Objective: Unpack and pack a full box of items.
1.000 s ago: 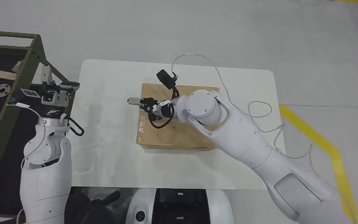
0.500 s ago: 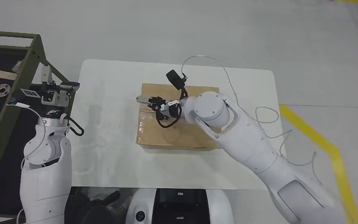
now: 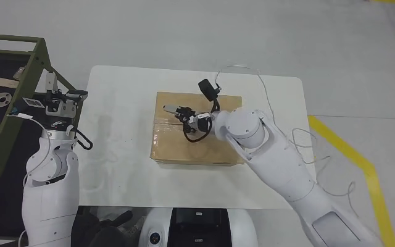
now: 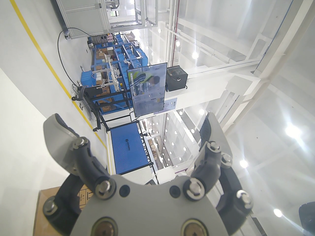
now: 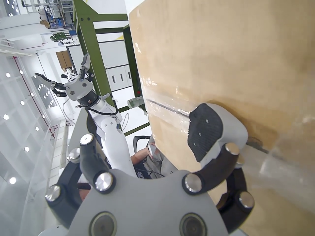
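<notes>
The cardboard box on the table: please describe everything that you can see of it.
The cardboard box is plain brown and rectangular, lying flat near the middle of the white table. Its top flaps are shut, with clear tape along the middle seam. The open right gripper is over its top near one end of the seam, one finger against the tape. Its contents are hidden.

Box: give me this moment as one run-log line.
box closed, taped, on table | right gripper open, over box top at tape seam | left gripper open, beside table, holding nothing
</notes>
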### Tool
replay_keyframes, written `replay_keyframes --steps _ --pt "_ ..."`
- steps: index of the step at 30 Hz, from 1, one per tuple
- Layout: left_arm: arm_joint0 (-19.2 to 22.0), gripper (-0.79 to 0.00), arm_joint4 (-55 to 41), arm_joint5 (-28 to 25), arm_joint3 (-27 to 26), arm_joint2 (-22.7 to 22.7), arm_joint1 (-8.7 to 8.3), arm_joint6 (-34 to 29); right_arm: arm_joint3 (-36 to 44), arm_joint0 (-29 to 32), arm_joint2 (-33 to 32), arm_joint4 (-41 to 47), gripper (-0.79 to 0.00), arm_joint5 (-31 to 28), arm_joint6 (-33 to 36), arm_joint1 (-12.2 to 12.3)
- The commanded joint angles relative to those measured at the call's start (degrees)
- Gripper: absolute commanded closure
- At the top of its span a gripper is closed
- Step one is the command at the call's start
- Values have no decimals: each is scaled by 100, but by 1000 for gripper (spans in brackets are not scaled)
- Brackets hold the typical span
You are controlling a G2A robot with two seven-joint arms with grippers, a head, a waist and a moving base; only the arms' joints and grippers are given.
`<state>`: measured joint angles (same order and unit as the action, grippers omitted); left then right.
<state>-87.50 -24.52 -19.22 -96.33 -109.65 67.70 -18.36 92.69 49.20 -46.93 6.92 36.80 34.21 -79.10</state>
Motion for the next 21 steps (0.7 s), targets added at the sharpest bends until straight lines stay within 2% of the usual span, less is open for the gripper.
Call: replay_keyframes --steps 1,21 --pt "0 -785 0 0 0 0 0 0 110 98 -92 -65 -785 39 16 38" --pt "0 -785 0 0 0 0 0 0 1017 942 -867 -627 -785 481 42 344"
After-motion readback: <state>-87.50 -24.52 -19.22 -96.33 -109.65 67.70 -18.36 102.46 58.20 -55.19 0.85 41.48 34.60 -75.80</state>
